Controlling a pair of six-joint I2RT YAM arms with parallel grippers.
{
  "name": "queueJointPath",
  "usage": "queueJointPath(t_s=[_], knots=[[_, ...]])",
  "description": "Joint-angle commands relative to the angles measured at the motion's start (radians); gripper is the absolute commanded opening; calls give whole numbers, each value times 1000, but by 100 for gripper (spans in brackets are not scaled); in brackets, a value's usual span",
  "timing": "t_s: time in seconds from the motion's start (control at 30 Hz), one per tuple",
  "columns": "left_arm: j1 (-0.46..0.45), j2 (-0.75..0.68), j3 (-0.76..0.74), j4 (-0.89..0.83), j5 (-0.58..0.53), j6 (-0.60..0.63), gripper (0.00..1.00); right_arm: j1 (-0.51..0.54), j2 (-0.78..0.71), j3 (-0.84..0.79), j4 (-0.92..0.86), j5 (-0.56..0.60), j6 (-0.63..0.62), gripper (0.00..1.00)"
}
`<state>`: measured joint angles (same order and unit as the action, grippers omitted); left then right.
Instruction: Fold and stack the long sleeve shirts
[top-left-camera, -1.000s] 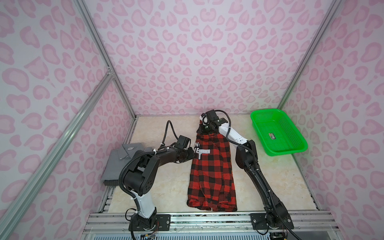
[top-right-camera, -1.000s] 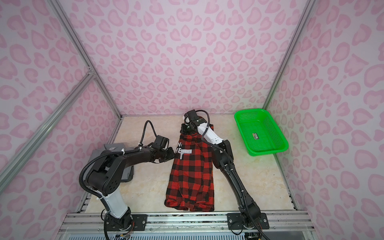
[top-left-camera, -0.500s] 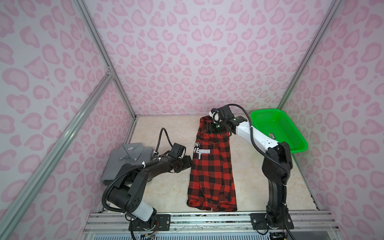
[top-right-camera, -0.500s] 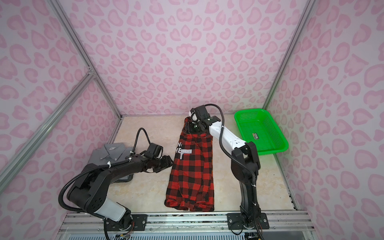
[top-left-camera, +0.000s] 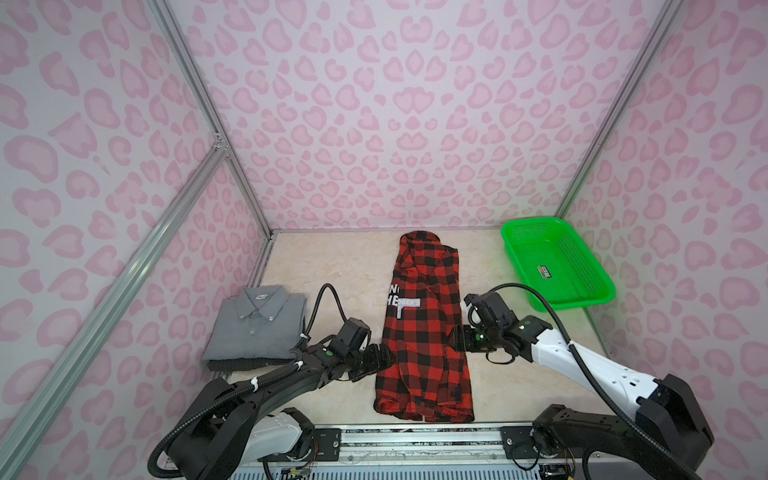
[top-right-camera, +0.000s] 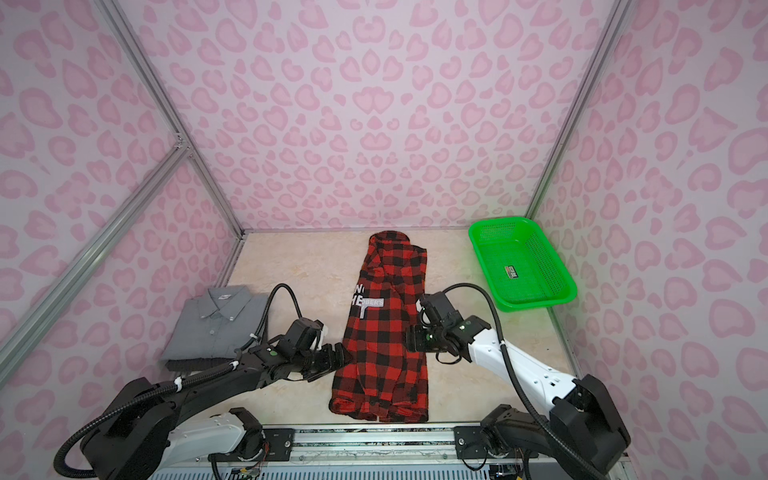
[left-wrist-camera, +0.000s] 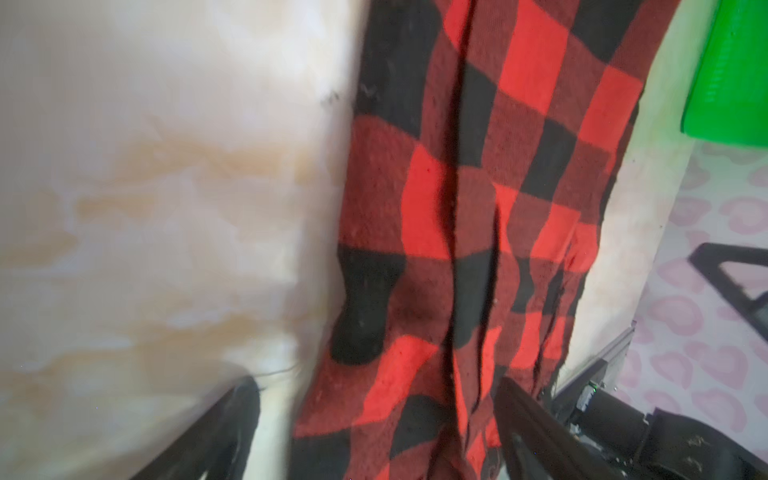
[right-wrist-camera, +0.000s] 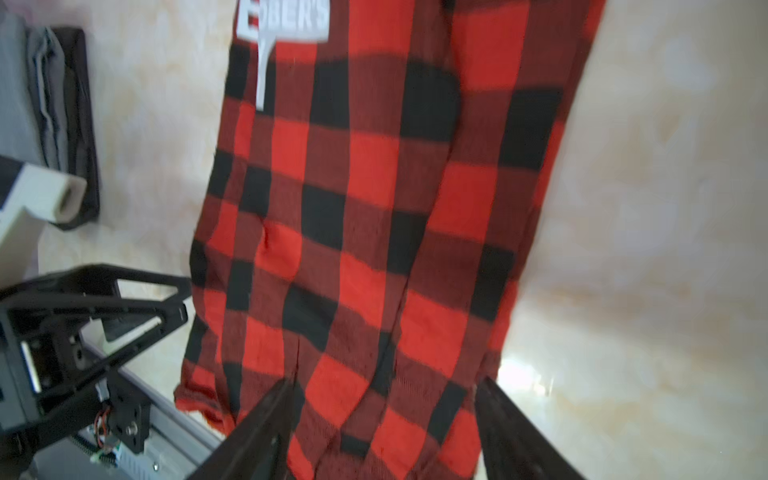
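As left hand and right hand gape, the checked shirt lies between them.

Checked shirt beneath part-open right end effector

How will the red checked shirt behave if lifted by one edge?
Probably floppy: the red checked shirt lies in soft wrinkles, so unheld parts would likely sag. Its folded-in layers may slip open, since nothing visibly pins them. It seems light, being thin cloth lying flat.
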<state>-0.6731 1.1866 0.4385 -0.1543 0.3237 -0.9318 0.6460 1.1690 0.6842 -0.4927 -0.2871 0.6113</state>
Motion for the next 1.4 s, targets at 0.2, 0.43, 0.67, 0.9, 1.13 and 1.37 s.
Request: queueJointPath(t_s=[0.2,0.43,0.67,0.9,1.13,1.37], knots=[[-148,-84,-100,12,14,-181,93,175,-204,-253,-7,65,332,68],[-265,-75,-134,88,-8,-272,93,204,-338,-360,-56,62,411,64],[-359,-7,-131,159,-37,-331,90,261,-358,-400,27,45,478,63],[-424,83,-120,232,-58,-361,80,282,-406,-440,7,43,513,54],[-439,116,-114,247,-72,-360,58,281,-550,-428,-204,106,504,52],[-440,165,-104,288,-62,-358,50,282,-597,-430,-262,113,500,53]])
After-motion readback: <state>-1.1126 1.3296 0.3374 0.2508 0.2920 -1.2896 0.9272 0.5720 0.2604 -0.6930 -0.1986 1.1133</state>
